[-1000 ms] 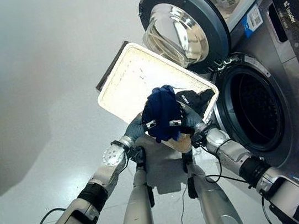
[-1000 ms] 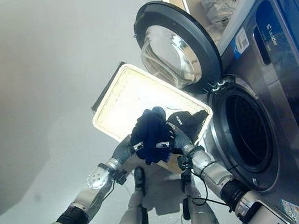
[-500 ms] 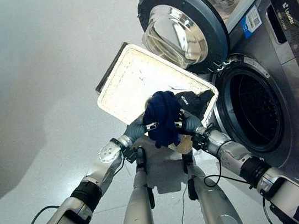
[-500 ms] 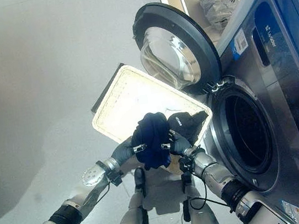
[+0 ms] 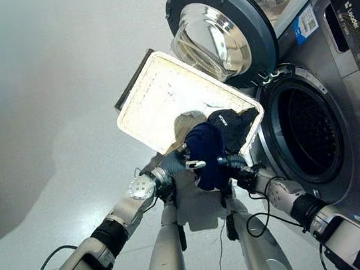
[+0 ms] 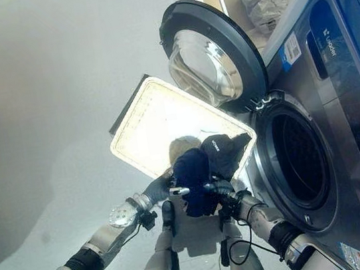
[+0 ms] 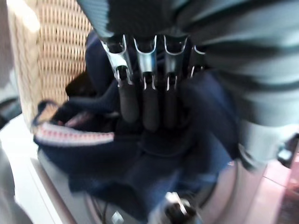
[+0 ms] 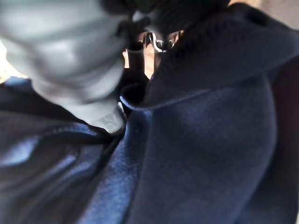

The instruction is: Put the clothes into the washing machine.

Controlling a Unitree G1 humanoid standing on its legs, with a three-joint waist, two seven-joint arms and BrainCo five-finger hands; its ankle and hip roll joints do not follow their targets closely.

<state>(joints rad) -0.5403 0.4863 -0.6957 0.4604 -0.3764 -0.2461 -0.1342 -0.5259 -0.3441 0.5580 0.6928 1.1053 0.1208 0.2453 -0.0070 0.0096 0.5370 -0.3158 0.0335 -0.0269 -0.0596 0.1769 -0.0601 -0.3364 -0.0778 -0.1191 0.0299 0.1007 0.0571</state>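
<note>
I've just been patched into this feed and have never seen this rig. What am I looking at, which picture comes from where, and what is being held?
The two wide pictures come from the robot's head, looking down; the two close ones from its wrists. On the floor stands a white rectangular laundry basket beside a grey front-loading washing machine whose round glass door stands open. The left hand and right hand grip a bundled dark navy garment between them at the basket's near edge. A black garment lies in the basket. The left wrist view shows fingers pressed into the navy cloth.
</note>
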